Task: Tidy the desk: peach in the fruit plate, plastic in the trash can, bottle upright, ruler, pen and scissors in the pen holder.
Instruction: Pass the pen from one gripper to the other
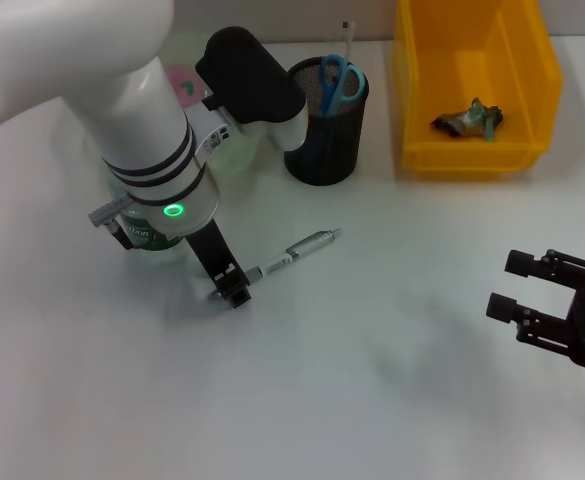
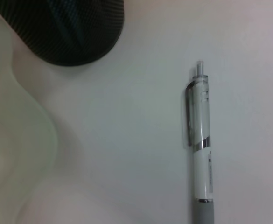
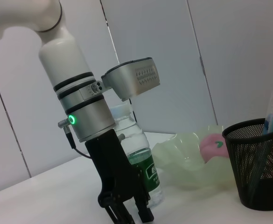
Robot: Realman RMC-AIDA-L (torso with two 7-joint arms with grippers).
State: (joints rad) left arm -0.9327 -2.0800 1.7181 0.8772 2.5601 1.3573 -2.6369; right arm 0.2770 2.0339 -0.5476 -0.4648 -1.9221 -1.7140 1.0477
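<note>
Pen (image 1: 294, 253): white-and-clear barrel, grey grip, metal clip; lies flat on the desk, angled, near of the pen holder (image 1: 326, 124). Pen holder: black mesh cup, upright, holding blue-handled scissors (image 1: 338, 80) and a clear ruler (image 1: 351, 40). Peach (image 3: 213, 144): pink, resting in the pale green fruit plate (image 3: 185, 161). Bottle (image 3: 138, 156): clear, green label, upright. Trash can (image 1: 472, 85): yellow bin, far right, containing what appears to be crumpled plastic (image 1: 469, 120).

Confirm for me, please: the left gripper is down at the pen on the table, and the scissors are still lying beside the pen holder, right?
Not quite. The head view shows the scissors already standing in the pen holder. The left gripper is indeed down at the pen on the table.
</note>
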